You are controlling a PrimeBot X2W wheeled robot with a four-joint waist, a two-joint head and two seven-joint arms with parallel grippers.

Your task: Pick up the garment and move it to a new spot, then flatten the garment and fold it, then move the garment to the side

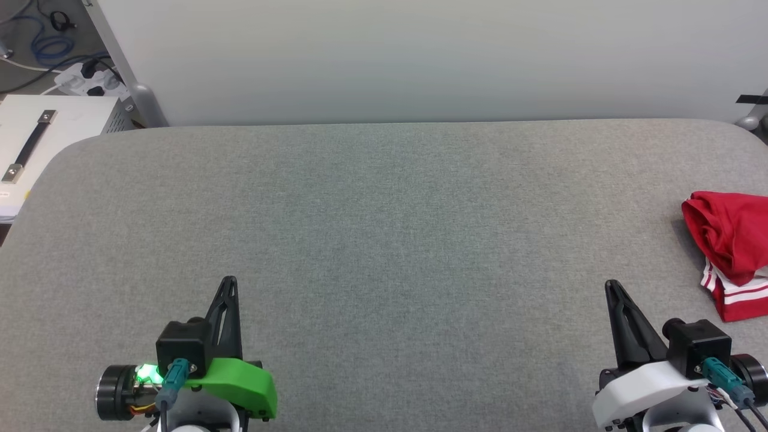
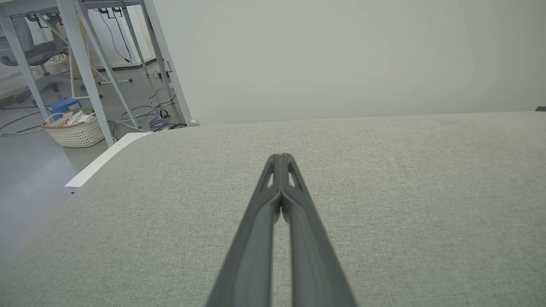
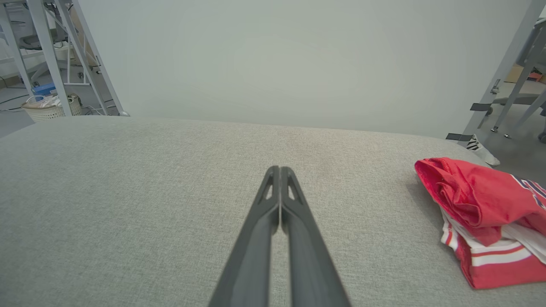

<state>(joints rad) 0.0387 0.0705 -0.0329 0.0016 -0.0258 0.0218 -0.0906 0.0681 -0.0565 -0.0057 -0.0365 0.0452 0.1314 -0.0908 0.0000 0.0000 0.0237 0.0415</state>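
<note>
left hand (image 1: 230, 281) is at the front left of the grey tabletop (image 1: 384, 210), pinched shut and holding nothing. right hand (image 1: 611, 283), at the front right, is likewise closed and empty. the red shirt (image 1: 729, 240) lies bunched at the tabletop's right edge, red-and-white striped trim showing on its near side, near the right hand but not touching it.

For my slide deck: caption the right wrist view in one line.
Shut right hand points across the grey table, the red shirt lying off to the right.
</note>
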